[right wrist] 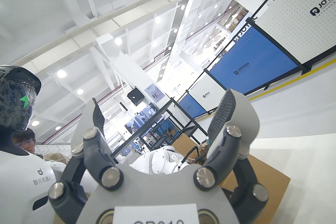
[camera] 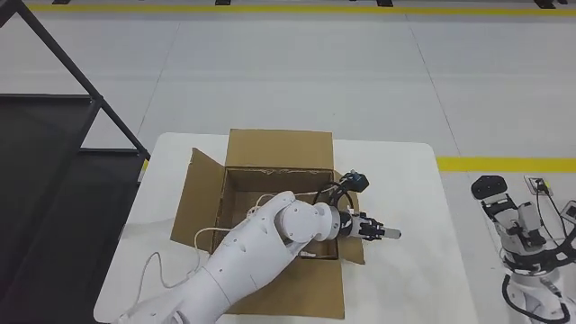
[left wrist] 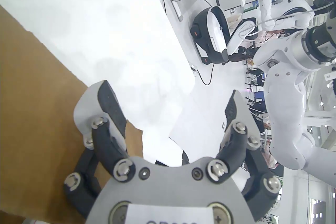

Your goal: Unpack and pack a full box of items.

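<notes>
One open brown corrugated cardboard box (camera: pixel 270 157) sits on the white table (camera: pixel 405 189), flaps splayed outward; its contents cannot be made out beneath the arm. Just past its right-hand flap, the left end effector (camera: pixel 387 231) hovers released and empty, over the flap's edge and bare table. The right end effector (right wrist: pixel 161 101), likewise spread and holding nothing, points up toward the ceiling. The box looks light and fairly stiff, its flaps likely to bend; a wall rim seems the surest hold.
</notes>
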You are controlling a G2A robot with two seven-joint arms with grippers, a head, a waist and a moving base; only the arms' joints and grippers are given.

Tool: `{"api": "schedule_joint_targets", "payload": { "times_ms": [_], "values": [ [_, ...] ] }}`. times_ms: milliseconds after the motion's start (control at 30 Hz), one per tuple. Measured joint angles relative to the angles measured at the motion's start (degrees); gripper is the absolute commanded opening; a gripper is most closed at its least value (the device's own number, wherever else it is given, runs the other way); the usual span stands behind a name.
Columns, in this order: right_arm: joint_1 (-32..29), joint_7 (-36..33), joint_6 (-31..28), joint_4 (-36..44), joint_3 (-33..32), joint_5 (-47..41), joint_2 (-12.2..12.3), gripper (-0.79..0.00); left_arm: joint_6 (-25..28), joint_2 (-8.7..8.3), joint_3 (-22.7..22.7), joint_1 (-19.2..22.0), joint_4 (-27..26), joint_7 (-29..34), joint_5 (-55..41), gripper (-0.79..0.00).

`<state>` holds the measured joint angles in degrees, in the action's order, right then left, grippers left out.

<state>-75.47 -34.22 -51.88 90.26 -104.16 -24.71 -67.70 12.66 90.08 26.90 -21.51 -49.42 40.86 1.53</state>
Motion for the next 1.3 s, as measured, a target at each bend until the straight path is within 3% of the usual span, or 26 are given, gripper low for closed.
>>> {"api": "schedule_joint_targets", "payload": {
  "times_ms": [133,267,367,467,567,700,800,900,1100,1300],
  "values": [
    [0.17,-0.27,-0.16,-0.11,0.10,-0.35,0.17,0.000,0.95,0.24,1.14,0.17,0.24,-0.89,0.44,0.000],
    [0.99,-0.99,1.92,0.14,0.65,0.19,0.41,0.000,3.01,-0.61,3.90,-0.37,-1.62,-3.32,1.34,0.000],
    [2.26,-1.28,4.81,0.65,1.30,1.49,0.59,0.000,4.28,-2.18,7.11,-2.04,-5.04,-5.64,3.14,0.000],
    [3.77,-1.71,7.35,1.61,2.41,3.36,0.74,0.000,3.83,-4.67,11.68,-5.29,-11.85,-7.99,6.89,0.000],
    [5.27,-2.42,9.01,2.90,4.02,5.37,0.83,0.000,1.49,-8.00,18.44,-11.24,-22.67,-9.19,12.02,0.000],
    [8.24,-2.90,11.53,3.78,6.88,8.72,0.89,0.000,-3.55,-12.79,30.95,-24.59,-43.04,-6.87,20.06,0.000],
    [10.74,-1.91,13.31,4.17,9.20,13.28,0.82,0.000,-5.58,-15.08,39.81,-34.91,-56.78,-4.99,23.86,0.000],
    [13.26,-1.10,15.11,4.60,12.30,18.05,0.65,0.000,-5.83,-16.48,47.80,-44.16,-67.30,-4.63,25.44,0.000],
    [17.63,1.14,18.53,4.48,19.10,24.19,0.04,0.000,-3.64,-17.84,61.50,-60.19,-79.00,-7.92,24.34,0.000],
    [19.19,1.76,21.14,3.70,22.04,24.87,-0.27,0.000,1.54,-18.13,72.20,-73.43,-82.15,-14.31,20.24,0.000]
  ]
}}
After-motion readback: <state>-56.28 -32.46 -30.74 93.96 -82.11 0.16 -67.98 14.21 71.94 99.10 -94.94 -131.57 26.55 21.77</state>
